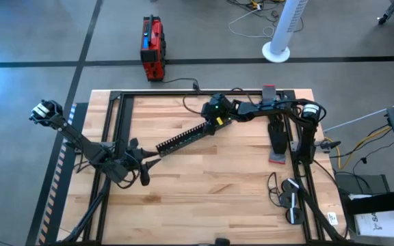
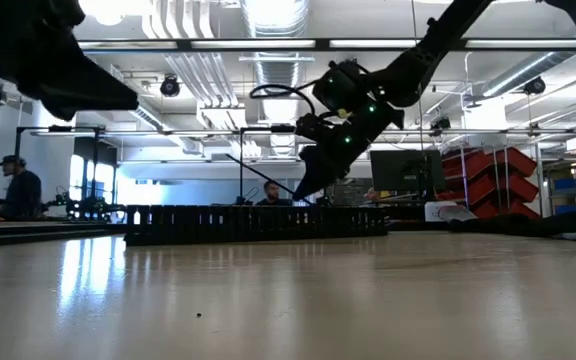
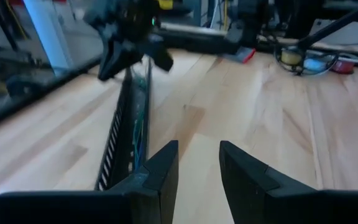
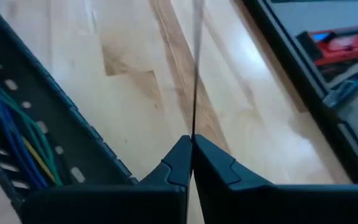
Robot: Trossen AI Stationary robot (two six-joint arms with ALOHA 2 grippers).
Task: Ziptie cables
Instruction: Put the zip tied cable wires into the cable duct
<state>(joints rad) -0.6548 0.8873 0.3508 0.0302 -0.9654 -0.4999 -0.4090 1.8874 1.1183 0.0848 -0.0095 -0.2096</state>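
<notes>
Nowhere is legible writing seen. Lower left, the cables are laid in a slotted black tray, beside the right gripper, pinched on a thin strip; the left gripper is held open.

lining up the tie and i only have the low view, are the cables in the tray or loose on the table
observer: in the tray. The right wrist view shows blue, green and yellow cables lying along its inside.
operator: is the right gripper holding anything
observer: yes, the right gripper is shut on a thin dark strip that sticks out ahead of it over the table.
operator: and the left one, i just see a dark arm top left
observer: the left gripper is open and empty, at the end of the tray opposite the right gripper.
</notes>
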